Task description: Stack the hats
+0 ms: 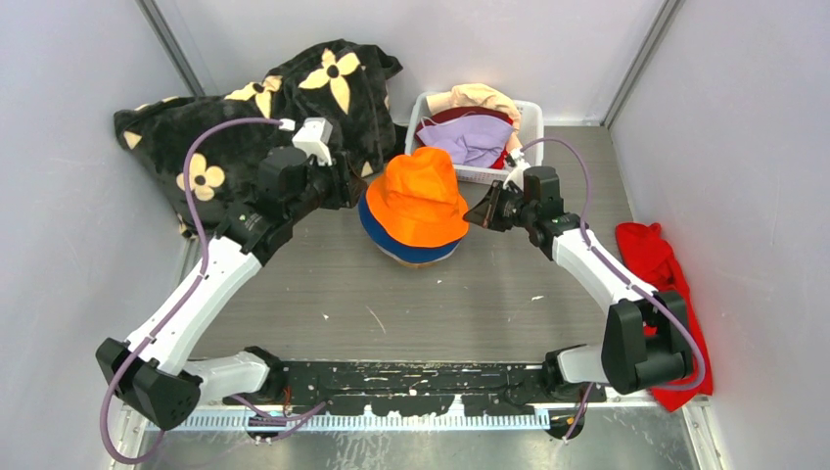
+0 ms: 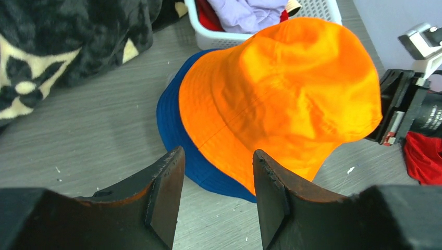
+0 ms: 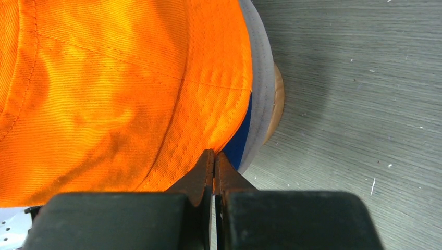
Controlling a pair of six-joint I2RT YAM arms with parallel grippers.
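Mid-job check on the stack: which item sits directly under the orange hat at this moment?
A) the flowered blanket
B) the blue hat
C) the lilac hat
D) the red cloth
B: in the left wrist view the blue hat shows its brim right beneath the orange hat, which tops the stack.

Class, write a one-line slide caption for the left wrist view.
Left jaws open before the orange hat stacked on the blue hat, with the basket behind.
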